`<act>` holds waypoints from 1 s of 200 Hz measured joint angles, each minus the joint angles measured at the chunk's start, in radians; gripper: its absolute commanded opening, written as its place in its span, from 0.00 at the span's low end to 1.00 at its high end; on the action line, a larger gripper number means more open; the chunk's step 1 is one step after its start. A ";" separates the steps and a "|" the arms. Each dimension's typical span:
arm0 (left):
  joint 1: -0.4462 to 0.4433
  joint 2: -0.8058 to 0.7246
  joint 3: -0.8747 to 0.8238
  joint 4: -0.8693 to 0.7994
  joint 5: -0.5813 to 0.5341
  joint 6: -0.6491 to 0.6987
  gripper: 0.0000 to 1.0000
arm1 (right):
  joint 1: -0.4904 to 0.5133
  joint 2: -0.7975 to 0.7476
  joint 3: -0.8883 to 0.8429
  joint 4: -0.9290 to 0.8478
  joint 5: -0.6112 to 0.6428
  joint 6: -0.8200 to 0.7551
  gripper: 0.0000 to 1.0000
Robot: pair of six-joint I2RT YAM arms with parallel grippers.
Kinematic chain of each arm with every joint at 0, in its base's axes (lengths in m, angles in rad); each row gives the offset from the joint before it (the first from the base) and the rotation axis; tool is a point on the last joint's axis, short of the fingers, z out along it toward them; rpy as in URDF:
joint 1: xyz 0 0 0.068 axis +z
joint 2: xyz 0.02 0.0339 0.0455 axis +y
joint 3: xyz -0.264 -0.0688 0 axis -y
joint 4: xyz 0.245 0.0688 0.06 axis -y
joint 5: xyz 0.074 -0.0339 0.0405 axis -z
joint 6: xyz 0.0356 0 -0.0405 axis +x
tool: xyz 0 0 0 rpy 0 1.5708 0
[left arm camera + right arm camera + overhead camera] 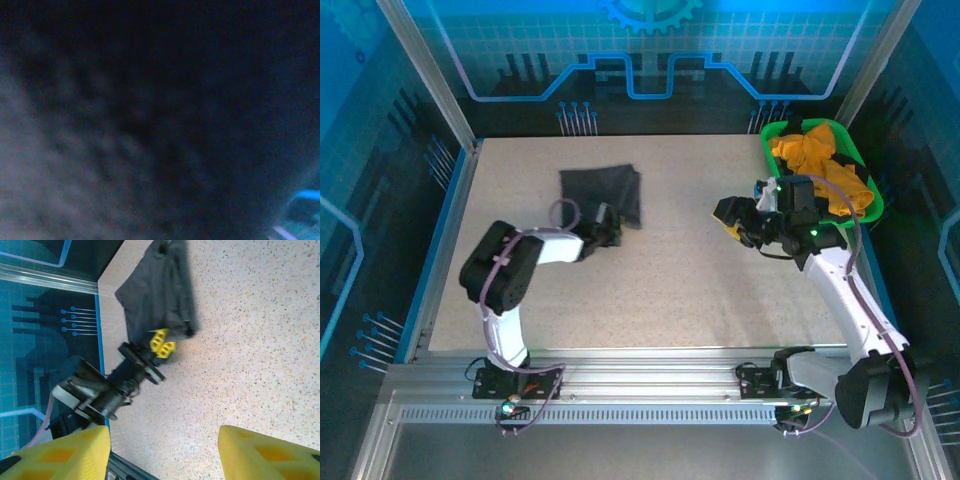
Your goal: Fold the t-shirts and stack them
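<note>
L gripper (161, 342) was shut on near edge of grey t-shirt (603, 188); R gripper (730, 221) hung half open, empty, well to its right

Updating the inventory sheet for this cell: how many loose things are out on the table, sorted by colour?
Dark grey t-shirt: 1
Orange-yellow cloth heap: 1 (the number of separate shirts in it cannot be told)
Green basket: 1
Total: 3

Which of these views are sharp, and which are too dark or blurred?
Top external: evenly lit, sharp, dark t-shirt clear against the table. Left wrist: nearly black, out of focus, apparently cloth against the lens. Right wrist: table sharp, left arm slightly blurred, own yellow fingers soft.
</note>
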 measured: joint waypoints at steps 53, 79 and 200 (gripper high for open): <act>0.453 0.106 0.253 -0.115 0.362 0.482 0.00 | 0.019 0.058 0.034 0.030 0.003 0.004 0.60; 0.548 0.182 0.425 -0.263 0.472 0.710 0.00 | 0.042 0.105 0.055 0.061 0.000 0.011 0.59; 0.655 0.284 0.597 -0.573 0.533 1.039 0.77 | 0.148 0.264 0.200 0.147 0.029 0.015 0.61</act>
